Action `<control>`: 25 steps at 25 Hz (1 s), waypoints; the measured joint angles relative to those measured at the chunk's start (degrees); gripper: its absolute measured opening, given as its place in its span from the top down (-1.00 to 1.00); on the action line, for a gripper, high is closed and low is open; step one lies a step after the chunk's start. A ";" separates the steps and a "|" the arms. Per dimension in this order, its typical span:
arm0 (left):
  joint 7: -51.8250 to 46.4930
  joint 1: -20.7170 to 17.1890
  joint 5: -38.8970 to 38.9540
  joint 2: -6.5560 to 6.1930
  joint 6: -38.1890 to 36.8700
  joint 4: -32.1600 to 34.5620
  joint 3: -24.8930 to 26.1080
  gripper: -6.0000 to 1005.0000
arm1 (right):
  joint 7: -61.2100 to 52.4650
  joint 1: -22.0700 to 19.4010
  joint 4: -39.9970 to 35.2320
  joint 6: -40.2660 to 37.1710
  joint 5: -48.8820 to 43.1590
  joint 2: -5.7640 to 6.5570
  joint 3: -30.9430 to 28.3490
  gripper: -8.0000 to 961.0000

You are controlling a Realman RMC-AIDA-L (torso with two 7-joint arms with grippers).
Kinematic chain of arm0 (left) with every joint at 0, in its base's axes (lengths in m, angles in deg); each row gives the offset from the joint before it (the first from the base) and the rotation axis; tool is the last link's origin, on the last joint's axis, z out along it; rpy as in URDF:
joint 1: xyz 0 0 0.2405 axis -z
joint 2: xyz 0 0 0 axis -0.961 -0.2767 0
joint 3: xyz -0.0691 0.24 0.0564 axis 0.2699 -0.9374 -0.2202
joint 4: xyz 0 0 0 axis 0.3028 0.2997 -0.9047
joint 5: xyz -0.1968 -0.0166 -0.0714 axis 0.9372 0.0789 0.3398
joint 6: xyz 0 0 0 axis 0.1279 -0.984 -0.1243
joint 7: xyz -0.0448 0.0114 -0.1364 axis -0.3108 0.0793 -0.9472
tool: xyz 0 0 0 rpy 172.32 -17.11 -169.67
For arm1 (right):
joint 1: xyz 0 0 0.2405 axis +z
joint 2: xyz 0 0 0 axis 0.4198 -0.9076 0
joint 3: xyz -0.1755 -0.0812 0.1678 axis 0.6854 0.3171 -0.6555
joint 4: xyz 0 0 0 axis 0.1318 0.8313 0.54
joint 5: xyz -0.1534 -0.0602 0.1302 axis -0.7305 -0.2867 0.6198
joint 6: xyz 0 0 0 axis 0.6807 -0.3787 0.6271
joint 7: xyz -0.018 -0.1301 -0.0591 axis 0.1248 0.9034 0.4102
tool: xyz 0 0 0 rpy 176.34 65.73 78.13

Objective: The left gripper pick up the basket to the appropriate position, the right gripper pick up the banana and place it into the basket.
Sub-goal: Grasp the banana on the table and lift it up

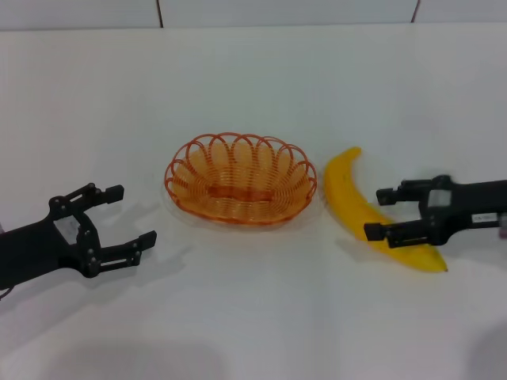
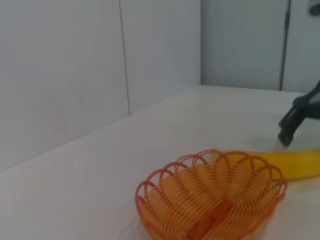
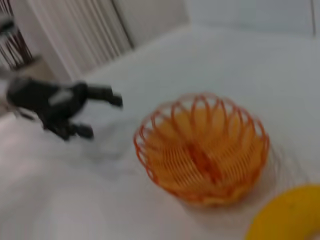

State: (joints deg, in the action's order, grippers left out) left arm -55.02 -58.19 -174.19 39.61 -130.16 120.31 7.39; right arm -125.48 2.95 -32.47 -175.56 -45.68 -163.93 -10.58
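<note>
The orange wire basket sits empty on the white table, mid-view; it also shows in the left wrist view and the right wrist view. The yellow banana lies on the table just right of the basket, also in the left wrist view and the right wrist view. My left gripper is open, to the left of the basket and apart from it. My right gripper is open above the banana's lower half.
The white table runs back to a light wall. Bare tabletop lies in front of the basket and behind it.
</note>
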 joint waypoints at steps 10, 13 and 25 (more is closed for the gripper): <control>0.06 0.05 0.05 0.00 -0.47 -0.04 -0.11 -0.82 | -5.14 1.58 0.78 6.78 -4.88 -1.16 0.27 -0.70; 0.07 0.00 0.00 0.00 -0.57 -0.11 -0.09 -0.82 | -5.62 1.66 1.02 6.95 -5.02 -1.22 0.60 -0.70; 0.06 -0.02 -0.07 -0.10 -0.62 -0.17 -0.40 -0.82 | -6.47 1.85 1.08 6.31 -4.67 -1.54 1.22 -0.30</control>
State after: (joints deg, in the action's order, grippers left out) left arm -54.95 -58.21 -174.26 39.52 -130.78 120.14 6.99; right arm -131.95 4.80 -31.38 -169.26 -50.35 -165.47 -9.36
